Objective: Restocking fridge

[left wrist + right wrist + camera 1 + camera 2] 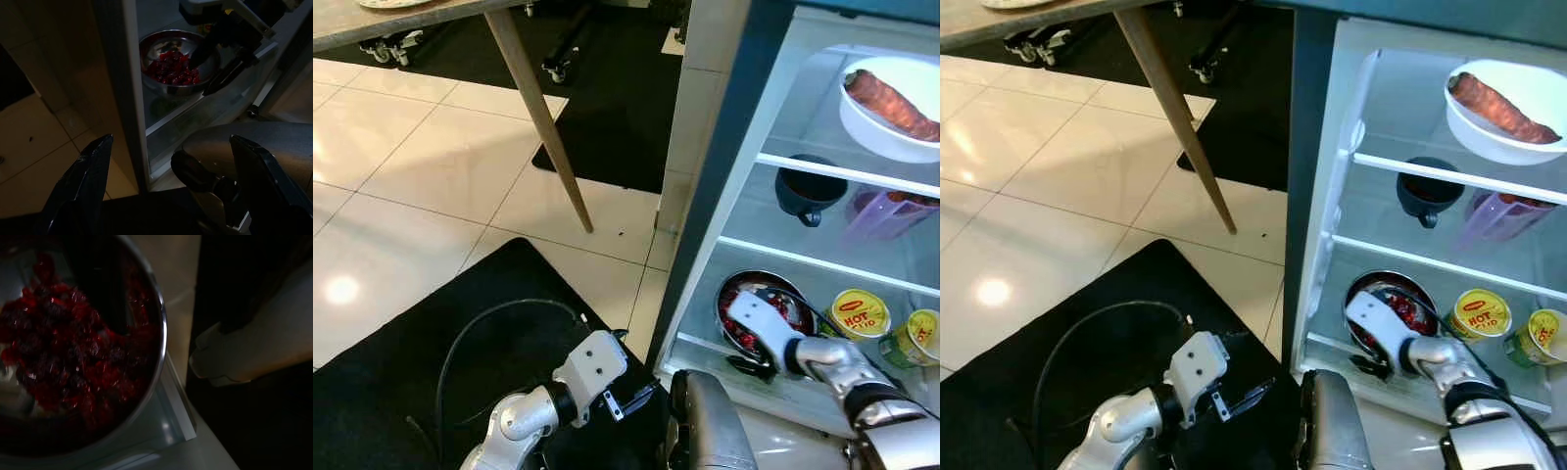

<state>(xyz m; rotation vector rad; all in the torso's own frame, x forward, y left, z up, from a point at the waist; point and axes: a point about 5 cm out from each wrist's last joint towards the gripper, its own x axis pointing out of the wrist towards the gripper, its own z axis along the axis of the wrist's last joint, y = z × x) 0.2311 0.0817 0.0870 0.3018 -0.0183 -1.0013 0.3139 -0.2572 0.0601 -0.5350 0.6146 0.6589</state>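
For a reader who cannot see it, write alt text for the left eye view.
The right gripper reaches into the open fridge at a steel bowl of red fruit on the bottom shelf, beside two yellow-lidded tubs. Higher shelves hold a dark mug and a white dish; the left gripper hangs over a black mat.

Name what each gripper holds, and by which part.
Left gripper: open, holds nothing. Right gripper: at the near rim of the steel bowl; an actual grip cannot be told.
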